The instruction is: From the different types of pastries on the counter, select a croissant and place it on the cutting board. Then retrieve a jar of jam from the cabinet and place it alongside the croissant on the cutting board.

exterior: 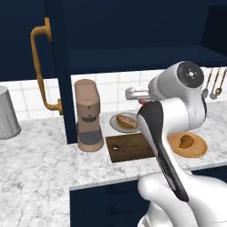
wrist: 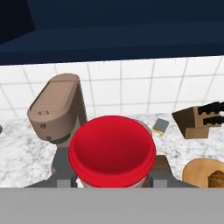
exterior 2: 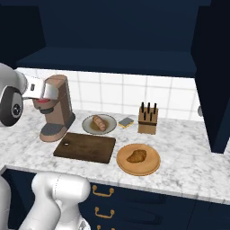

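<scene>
Counted: two pastries, croissant [exterior 2: 136, 156] and roll [exterior 2: 99, 122]; two plates [exterior 2: 152, 167] [exterior 2: 88, 126]; one cutting board [exterior 2: 85, 148]; one jar [wrist: 112, 152]; one coffee machine [exterior 2: 57, 108]; one knife block [exterior 2: 148, 120]; one sponge [exterior 2: 126, 121].

Arm's bent up and reaching forward, end effector [wrist: 112, 181] held level, fingers clamped round the jar of jam [wrist: 112, 151].

Counter [exterior 2: 188, 166]: cutting board [exterior 2: 85, 147], coffee machine [exterior 2: 57, 108], knife block [exterior 2: 148, 119].
</scene>
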Motion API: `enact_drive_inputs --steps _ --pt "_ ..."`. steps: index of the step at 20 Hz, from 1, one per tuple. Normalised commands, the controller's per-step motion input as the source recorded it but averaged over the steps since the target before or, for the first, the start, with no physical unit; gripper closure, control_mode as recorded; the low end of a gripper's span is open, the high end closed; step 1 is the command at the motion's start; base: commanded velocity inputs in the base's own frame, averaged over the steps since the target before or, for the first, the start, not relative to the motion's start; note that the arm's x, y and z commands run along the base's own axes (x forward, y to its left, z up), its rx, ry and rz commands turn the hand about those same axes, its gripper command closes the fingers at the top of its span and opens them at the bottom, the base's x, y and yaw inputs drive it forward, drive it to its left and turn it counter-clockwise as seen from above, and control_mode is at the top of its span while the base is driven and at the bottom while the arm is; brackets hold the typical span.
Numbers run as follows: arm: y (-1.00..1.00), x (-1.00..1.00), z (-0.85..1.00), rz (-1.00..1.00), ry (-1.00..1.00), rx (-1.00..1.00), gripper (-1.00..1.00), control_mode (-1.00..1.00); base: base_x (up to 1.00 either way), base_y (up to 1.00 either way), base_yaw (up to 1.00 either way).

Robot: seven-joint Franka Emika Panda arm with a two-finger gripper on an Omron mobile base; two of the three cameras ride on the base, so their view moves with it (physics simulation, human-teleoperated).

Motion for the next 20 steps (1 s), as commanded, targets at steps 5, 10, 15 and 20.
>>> enact_drive_inputs --steps 5,10,15,20 --pt "0.0 0.0 -0.43 -0.06 0.0 0.0 1.0 -1.0 0.0 0.0 0.0" --pt "0.0 0.0 -0.41 -0.12 0.0 0.0 1.0 -1.0 0.0 0.0 0.0" --pt "0.0 0.02 -0.35 -0.14 0.0 0.0 1.0 -1.0 0.0 0.0 0.0" --pt "0.06 0.15 -0.36 -0.17 0.0 0.0 1.0 -1.0 0.0 0.0 0.0"
